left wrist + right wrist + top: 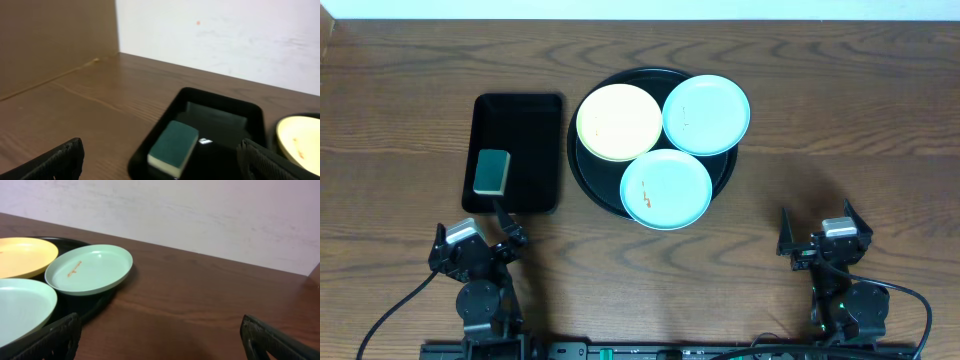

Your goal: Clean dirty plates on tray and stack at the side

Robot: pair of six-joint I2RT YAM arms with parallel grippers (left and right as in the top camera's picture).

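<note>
Three plates lie on the round black tray [582, 172]: a pale yellow plate [619, 122] at the left, a mint-blue plate [706, 114] at the right overhanging the rim, and a second mint-blue plate [666, 189] at the front with orange smears. In the right wrist view the far mint plate [90, 269] carries an orange streak. My left gripper [475, 230] is open near the front edge, left of the tray. My right gripper [820, 226] is open at the front right. Neither touches a plate, and nothing sits between the fingers [60, 157] of the left or the fingers [267, 337] of the right.
A black rectangular tray [525, 115] lies left of the round one, with a green sponge [492, 171] on its near end; the sponge [174, 147] sits just ahead of my left gripper. Brown wood tabletop [840, 150] stretches right of the plates. A wall [200, 215] stands behind.
</note>
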